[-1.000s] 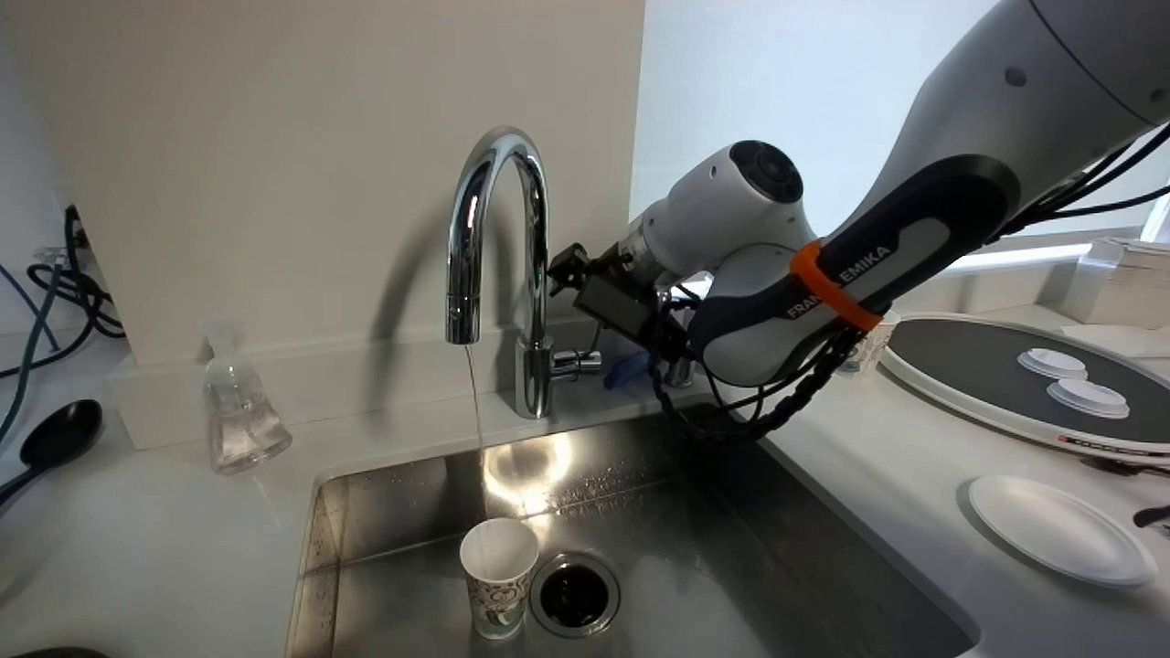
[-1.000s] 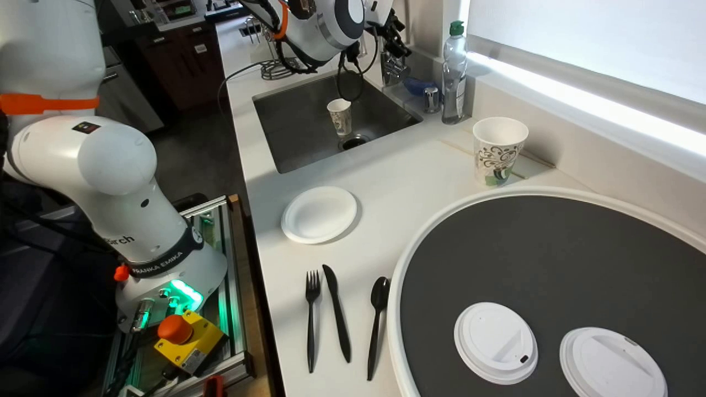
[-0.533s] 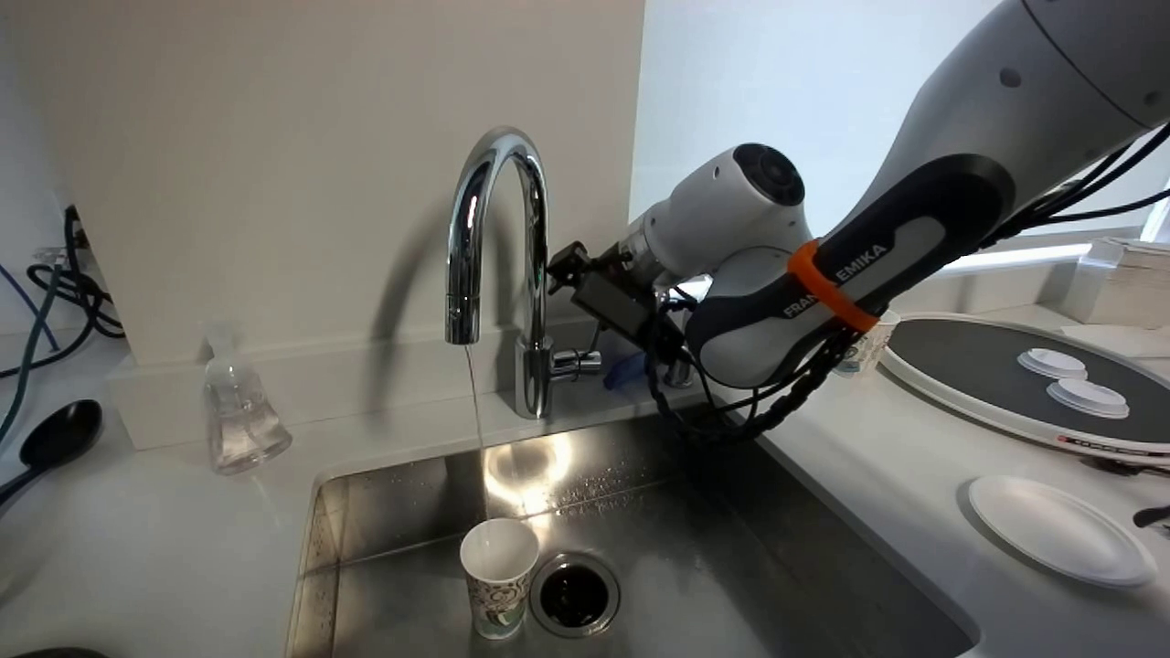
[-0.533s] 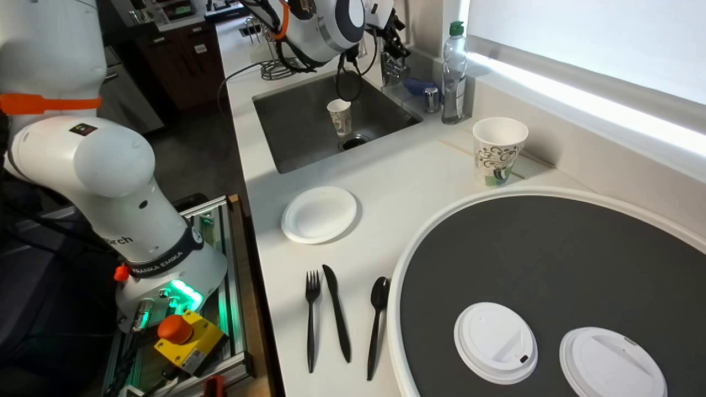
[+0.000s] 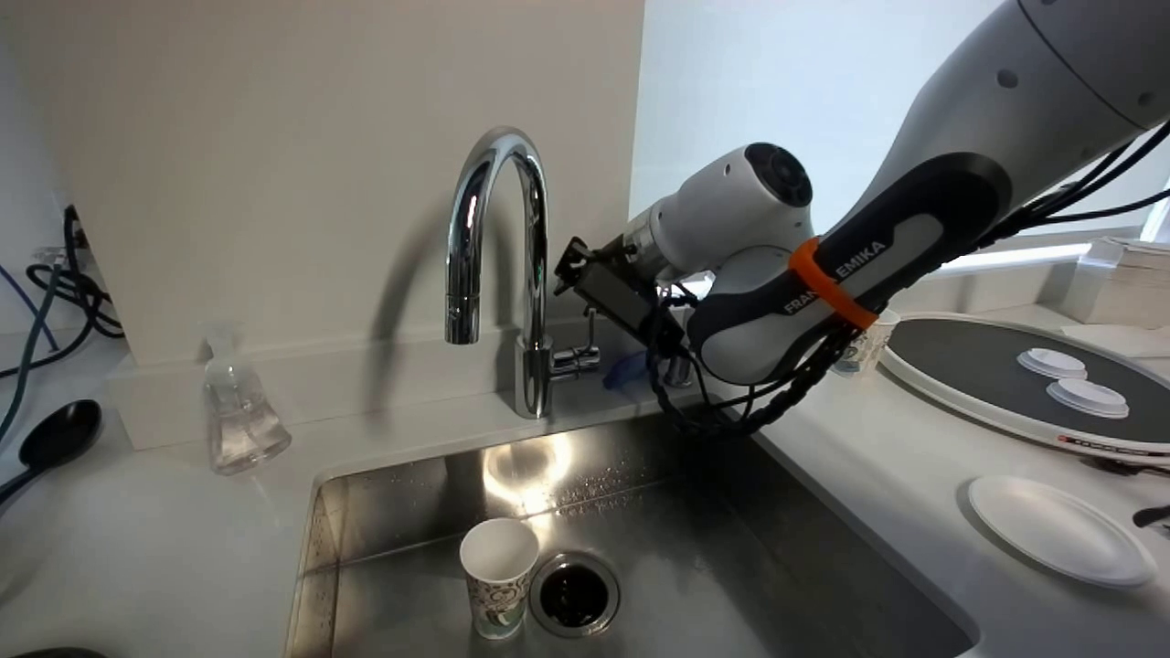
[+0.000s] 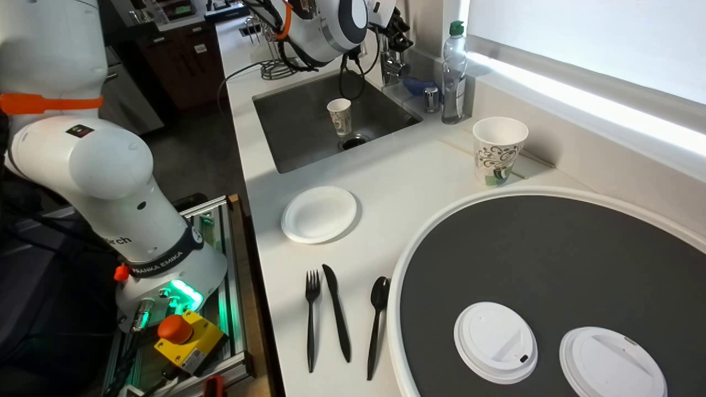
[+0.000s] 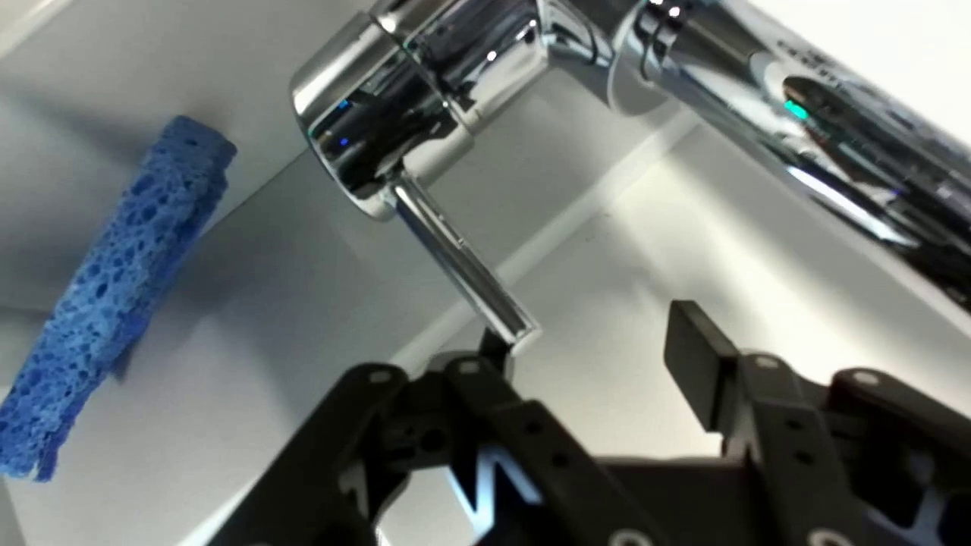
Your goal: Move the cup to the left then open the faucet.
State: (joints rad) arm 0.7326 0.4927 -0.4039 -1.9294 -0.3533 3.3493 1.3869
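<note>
The white patterned cup (image 5: 499,585) stands upright in the sink, left of the drain; it also shows in an exterior view (image 6: 340,118). The chrome faucet (image 5: 465,247) arches above it, with no water stream visible from the spout. Its thin lever (image 5: 590,327) points upward; in the wrist view the lever (image 7: 466,262) reaches down toward my left finger. My gripper (image 7: 595,356) is open, with a wide bare gap. The lever's end overlaps the left fingertip, outside the gap; I cannot tell whether they touch. In an exterior view the gripper (image 5: 574,265) is just right of the faucet neck.
A blue sponge (image 7: 114,303) lies beside the faucet. A clear soap bottle (image 5: 242,420) stands left of the sink. A green-capped bottle (image 6: 454,77), another patterned cup (image 6: 499,154), a plate (image 6: 320,215), black cutlery and a round dark-topped board (image 6: 551,248) are on the counter.
The thin water stream from the spout to the cup is gone. The lever stands more upright. My gripper has shifted slightly away from the faucet neck. The cup has not moved.
</note>
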